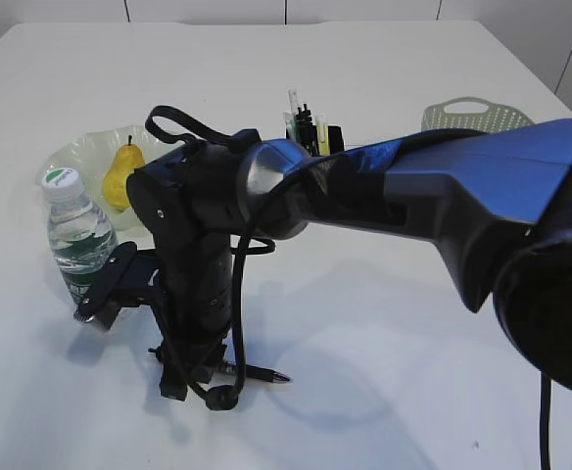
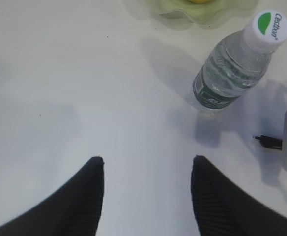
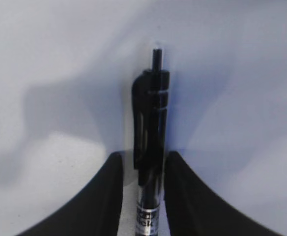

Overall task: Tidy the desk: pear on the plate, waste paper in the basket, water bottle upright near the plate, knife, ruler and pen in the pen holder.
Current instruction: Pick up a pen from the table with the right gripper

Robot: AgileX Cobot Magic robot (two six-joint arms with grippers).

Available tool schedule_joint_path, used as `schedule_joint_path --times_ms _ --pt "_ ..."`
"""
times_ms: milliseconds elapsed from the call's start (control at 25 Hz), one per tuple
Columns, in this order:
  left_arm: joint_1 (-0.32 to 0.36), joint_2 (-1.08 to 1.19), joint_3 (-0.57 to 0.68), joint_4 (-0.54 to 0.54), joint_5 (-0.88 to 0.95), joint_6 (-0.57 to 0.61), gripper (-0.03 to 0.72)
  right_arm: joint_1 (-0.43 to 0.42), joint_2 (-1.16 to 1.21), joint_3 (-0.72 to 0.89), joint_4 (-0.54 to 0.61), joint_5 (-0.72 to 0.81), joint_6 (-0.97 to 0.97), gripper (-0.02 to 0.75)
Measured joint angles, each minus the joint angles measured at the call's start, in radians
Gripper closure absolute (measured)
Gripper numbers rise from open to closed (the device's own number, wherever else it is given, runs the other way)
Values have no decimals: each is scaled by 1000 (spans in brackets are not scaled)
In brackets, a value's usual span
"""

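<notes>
Right arm stretched across plain white table (image 1: 384, 333), wrist pitched down; right end effector (image 3: 142, 172) straddling black click pen (image 3: 151, 128) lying on table, jaws nearly touching barrel, grip uncertain. Left end effector (image 2: 147, 169) open, empty, beside upright clear plastic water bottle (image 2: 232, 69).

You can read "Cestbon" beside a green leaf mark on the water bottle (image 2: 232, 69) cap at one o'clock; the pen (image 3: 151, 147) band's print stays illegible.

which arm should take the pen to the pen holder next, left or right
Right. Its gripper already straddles the pen lying on the desk, fingers close on both sides. The left gripper stands open and empty over bare desk by the water bottle, away from the pen holder.
</notes>
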Motion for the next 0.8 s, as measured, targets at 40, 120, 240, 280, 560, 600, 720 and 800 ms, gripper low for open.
schedule_joint_path --times_ms 40,120,240,280,560,600,720,800 --pt "0 0 0 0 0 0 286 0 1 0 0 0 0 524" --pt "0 0 0 0 0 0 286 0 2 0 0 0 0 541" --pt "0 0 0 0 0 0 286 0 2 -2 -4 0 2 566" --pt "0 0 0 0 0 0 286 0 2 -2 -4 0 2 578" --pt "0 0 0 0 0 0 286 0 2 -4 -9 2 2 643" --pt "0 0 0 0 0 0 286 0 2 -4 -9 2 2 645" --pt "0 0 0 0 0 0 286 0 2 -4 -9 2 6 647" --pt "0 0 0 0 0 0 286 0 2 -4 -9 2 26 647"
